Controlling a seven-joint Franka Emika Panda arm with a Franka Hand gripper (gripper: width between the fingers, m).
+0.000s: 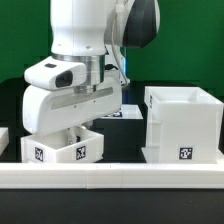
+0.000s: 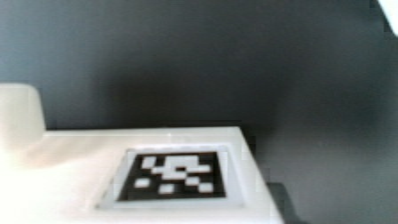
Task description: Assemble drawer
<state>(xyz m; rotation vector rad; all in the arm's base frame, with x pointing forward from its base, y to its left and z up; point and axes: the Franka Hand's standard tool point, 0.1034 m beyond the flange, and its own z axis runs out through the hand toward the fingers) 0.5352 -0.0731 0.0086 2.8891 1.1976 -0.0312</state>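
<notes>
A small white open-top tray with tags on its front sits at the exterior view's left, just behind the front rail. My gripper is lowered onto this tray's top; the fingers are partly visible down inside the tray, but the jaws cannot be read. The big hollow cube casing stands upright at the exterior view's right, apart from the tray, with a tag low on its front. The wrist view shows a white tray face with a black-and-white tag very close, and no fingers.
A long low white rail runs along the table's front edge. A white piece pokes in at the exterior view's far left. A flat tagged board lies behind, between arm and casing. The table is black.
</notes>
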